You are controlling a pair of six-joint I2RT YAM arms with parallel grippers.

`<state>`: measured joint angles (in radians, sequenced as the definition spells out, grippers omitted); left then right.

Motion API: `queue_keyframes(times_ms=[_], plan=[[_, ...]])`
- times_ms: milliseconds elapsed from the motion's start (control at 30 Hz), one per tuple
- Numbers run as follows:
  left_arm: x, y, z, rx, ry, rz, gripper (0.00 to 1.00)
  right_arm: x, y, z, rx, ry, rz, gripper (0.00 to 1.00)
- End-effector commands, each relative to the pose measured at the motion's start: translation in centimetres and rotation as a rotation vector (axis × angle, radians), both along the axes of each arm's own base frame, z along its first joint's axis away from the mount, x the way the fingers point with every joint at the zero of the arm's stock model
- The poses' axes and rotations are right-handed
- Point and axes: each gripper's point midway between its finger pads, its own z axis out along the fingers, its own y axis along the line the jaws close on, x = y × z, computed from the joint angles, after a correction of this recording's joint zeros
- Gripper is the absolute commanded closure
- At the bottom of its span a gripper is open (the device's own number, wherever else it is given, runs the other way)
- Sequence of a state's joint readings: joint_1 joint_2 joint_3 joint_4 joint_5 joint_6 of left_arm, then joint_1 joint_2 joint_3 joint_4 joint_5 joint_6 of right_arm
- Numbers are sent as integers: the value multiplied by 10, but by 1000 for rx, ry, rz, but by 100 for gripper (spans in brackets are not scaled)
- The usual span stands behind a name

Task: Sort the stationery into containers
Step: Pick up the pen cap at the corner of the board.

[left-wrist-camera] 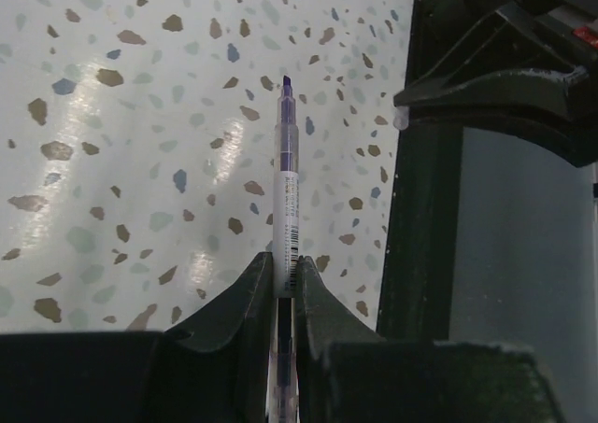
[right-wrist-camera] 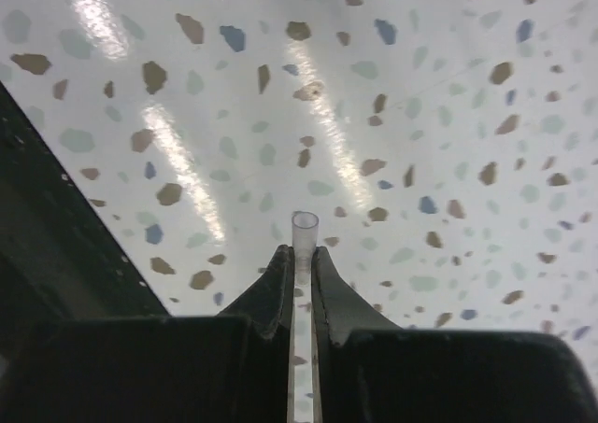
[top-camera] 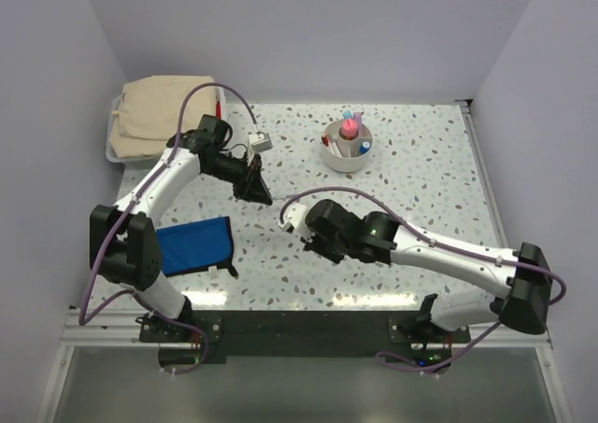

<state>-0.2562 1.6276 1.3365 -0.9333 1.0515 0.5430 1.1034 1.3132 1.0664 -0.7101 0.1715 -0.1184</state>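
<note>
Table (top-camera: 420, 208): speckled, with both arms out over the middle.
Cloth (top-camera: 163, 115): beige and folded, lay on the white bin (top-camera: 111, 154) in the far left corner.
Pouch (top-camera: 194, 246): blue, flat, at the near left.
Cup (top-camera: 348, 160): white, far centre, held a pink tube (top-camera: 350, 124) and blue-capped sticks (top-camera: 364, 146) (couldn't count them).
Left gripper (left-wrist-camera: 284, 269): pinched narrow on a pen (left-wrist-camera: 286, 162), purple tip sticking out over the table.
Right gripper (right-wrist-camera: 299, 264): clamped on a thin clear tube (right-wrist-camera: 305, 227), mid-table.

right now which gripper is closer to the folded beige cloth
Left. The left gripper sits a little nearer the robot and to the right of the folded beige cloth; the right gripper is farther out, beyond the left one.
</note>
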Motion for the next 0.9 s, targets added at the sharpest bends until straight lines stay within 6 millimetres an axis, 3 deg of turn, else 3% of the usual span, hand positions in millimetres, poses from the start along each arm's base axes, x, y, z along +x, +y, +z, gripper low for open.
queue_keyframes(times_ms=[0, 33, 67, 133, 167, 200, 267, 300, 367, 433, 633, 733, 867], plan=[[-28, -4, 27, -57, 85, -52, 100, 34, -33, 25, -153, -329, 186, 100], [-31, -4, 24, -55, 108, -65, 100, 45, -41, 33, -190, -417, 175, 100], [-38, -3, 24, -64, 135, -86, 100, 57, -37, 49, -196, -541, 230, 100], [-37, -5, 23, -75, 184, -101, 100, 67, -48, 58, -264, -688, 296, 100], [-38, -7, 26, -88, 209, -105, 100, 76, -42, 76, -223, -784, 271, 100], [-32, -8, 28, -89, 206, -103, 100, 80, -47, 72, -250, -820, 278, 100], [-27, -9, 30, -81, 226, -90, 100, 88, -44, 90, -259, -926, 295, 100], [-23, -11, 31, -83, 241, -88, 100, 89, -45, 86, -268, -947, 308, 100], [-20, -12, 33, -99, 284, -69, 100, 90, -37, 101, -260, -1065, 365, 100], [-16, -13, 31, -108, 300, -49, 100, 89, -29, 86, -305, -1094, 453, 100], [1, -18, 24, -153, 320, 17, 100, 105, -17, 92, -305, -1119, 392, 100], [14, -22, 23, -161, 311, 40, 100, 113, -18, 86, -314, -1111, 369, 100], [15, -25, 30, -196, 309, 17, 100, 117, -14, 87, -292, -1125, 355, 100]])
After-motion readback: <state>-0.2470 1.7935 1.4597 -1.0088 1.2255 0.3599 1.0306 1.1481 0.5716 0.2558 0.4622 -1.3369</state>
